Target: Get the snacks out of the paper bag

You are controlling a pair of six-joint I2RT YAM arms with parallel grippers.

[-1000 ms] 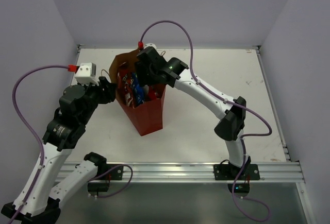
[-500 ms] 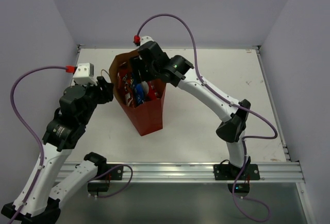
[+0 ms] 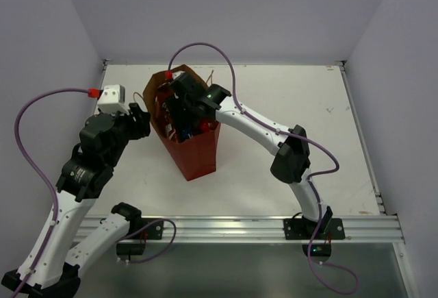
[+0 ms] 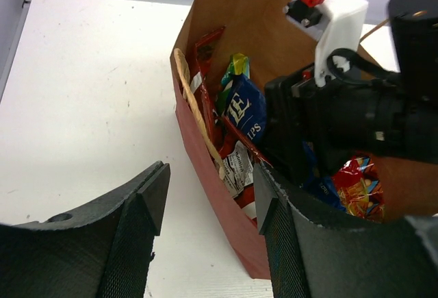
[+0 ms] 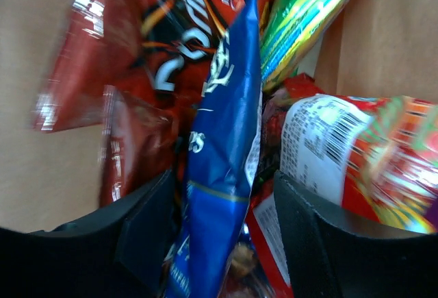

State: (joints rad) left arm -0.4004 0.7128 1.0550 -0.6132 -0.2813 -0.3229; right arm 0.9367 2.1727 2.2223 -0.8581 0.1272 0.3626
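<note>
Red outside and brown kraft within, the paper bag stands upright on the white table. All the snacks that show sit inside it, and none lies on the table. The step in hand looks like the first pick. The right gripper is down in the bag's mouth, jaws apart on either side of the blue packet. That packet stands on edge between a red chip bag and a red multicolour packet (a green-yellow packet pokes up behind). I see no squeeze on the foil. The left gripper hangs just beside the bag's left wall, jaws likewise apart and holding nothing. Next, I judge, the right jaws must close on the blue packet alone and lift straight up. The bag looks tall and light, so the left gripper may need to steady its wall lest it tip or ride up.
</note>
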